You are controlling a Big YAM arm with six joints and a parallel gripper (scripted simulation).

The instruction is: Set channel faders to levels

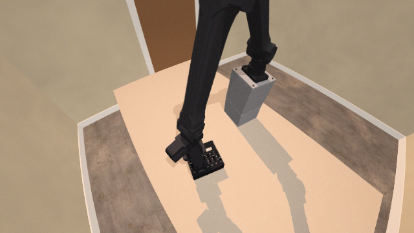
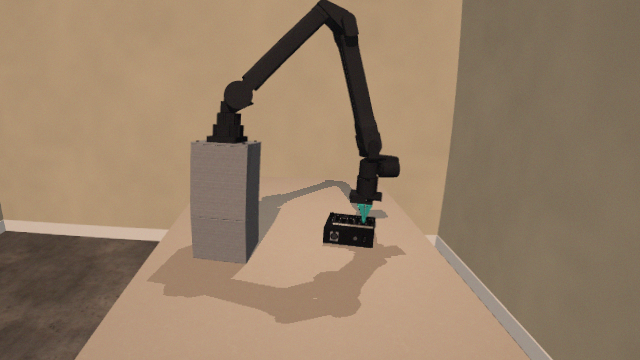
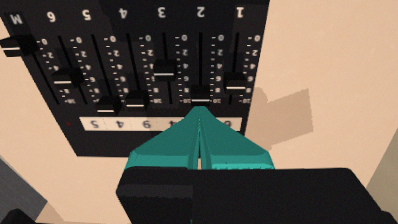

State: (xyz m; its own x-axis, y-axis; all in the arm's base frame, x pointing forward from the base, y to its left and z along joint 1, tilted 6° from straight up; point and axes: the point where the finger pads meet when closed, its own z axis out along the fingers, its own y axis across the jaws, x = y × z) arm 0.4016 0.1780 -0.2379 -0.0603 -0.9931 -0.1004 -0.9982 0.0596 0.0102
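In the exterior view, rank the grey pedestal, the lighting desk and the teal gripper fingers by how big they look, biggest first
1. The grey pedestal, by far the largest.
2. The lighting desk, a small black box on the table.
3. The teal gripper fingers, a tiny shut wedge just above the desk.
All stand at similar depth, so the order is safe.
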